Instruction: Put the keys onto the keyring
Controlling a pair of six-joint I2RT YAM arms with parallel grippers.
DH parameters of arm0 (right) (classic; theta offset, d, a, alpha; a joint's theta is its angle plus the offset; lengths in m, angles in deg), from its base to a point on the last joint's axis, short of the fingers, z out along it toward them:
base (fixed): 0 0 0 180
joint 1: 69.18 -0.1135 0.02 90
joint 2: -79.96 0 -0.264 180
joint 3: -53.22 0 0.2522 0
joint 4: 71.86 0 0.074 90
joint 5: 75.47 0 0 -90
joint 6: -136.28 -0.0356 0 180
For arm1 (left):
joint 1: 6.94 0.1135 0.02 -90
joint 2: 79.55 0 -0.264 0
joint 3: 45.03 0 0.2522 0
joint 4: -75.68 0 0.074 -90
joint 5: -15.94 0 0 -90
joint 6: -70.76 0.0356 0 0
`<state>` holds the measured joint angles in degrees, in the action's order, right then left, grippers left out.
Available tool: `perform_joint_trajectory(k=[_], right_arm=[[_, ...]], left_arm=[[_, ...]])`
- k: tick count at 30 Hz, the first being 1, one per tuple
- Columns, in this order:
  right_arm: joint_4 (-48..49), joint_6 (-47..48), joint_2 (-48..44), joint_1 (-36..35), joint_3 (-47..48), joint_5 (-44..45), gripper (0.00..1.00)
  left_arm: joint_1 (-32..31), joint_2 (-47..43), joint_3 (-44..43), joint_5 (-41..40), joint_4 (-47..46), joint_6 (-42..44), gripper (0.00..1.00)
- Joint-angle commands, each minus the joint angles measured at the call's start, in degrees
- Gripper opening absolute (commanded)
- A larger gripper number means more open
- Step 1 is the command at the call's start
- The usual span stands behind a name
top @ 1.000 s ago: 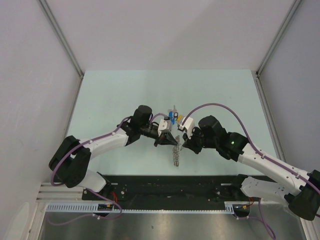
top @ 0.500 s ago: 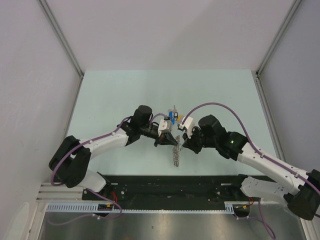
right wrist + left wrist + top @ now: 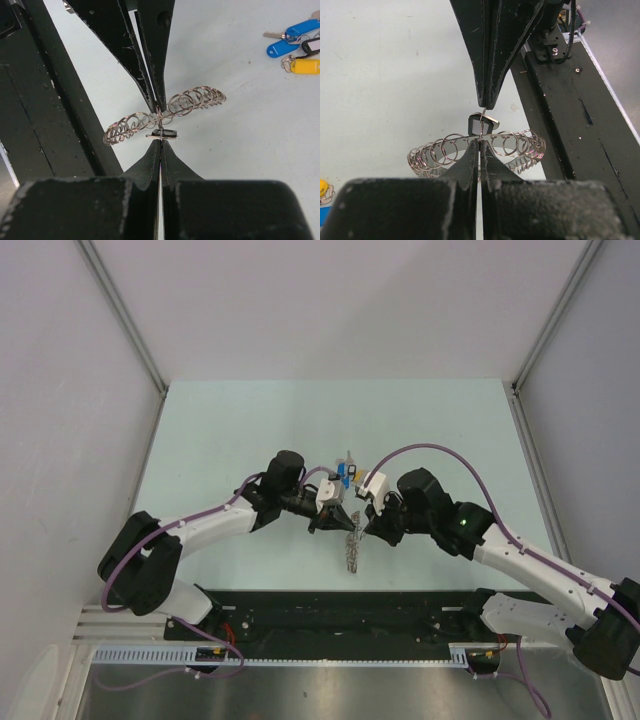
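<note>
Left gripper (image 3: pixel 480 148): fingers (image 3: pixel 468 162) pressed together, tips pinching the wire of the keyring (image 3: pixel 452 147). Right gripper (image 3: pixel 160 145): fingers (image 3: pixel 150 160) likewise together, nipping a small black-rimmed tag (image 3: pixel 161 133) by its thin wire loop. The two grippers meet tip to tip, left one from the left, right one from the right, with the tag between them and touching the ring. The keyring (a band of many small linked loops) curves away to either side of the pinch and, in the overhead view, reaches toward the near edge. The keys (image 3: pixel 282 47), blue, yellow and one black-rimmed, lie together on the pale green table (image 3: pixel 250 430), just beyond the grippers on the far side, apart from the ring.
</note>
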<state>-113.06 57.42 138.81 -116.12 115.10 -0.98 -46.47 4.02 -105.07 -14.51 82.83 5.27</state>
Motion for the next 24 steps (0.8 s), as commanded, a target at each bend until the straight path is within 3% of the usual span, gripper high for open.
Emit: perform_joint_trajectory(k=[1,24], right_arm=[[2.2,-0.4,0.1,0.3,1.0,-1.5,0.0],[0.0,-0.7,-2.0,0.4,0.9,-0.1,0.0]], left_arm=[[-0.3,-0.6,-2.2,0.7,0.1,1.9,0.01],[-0.3,-0.4,-2.2,0.4,0.2,1.9,0.0]])
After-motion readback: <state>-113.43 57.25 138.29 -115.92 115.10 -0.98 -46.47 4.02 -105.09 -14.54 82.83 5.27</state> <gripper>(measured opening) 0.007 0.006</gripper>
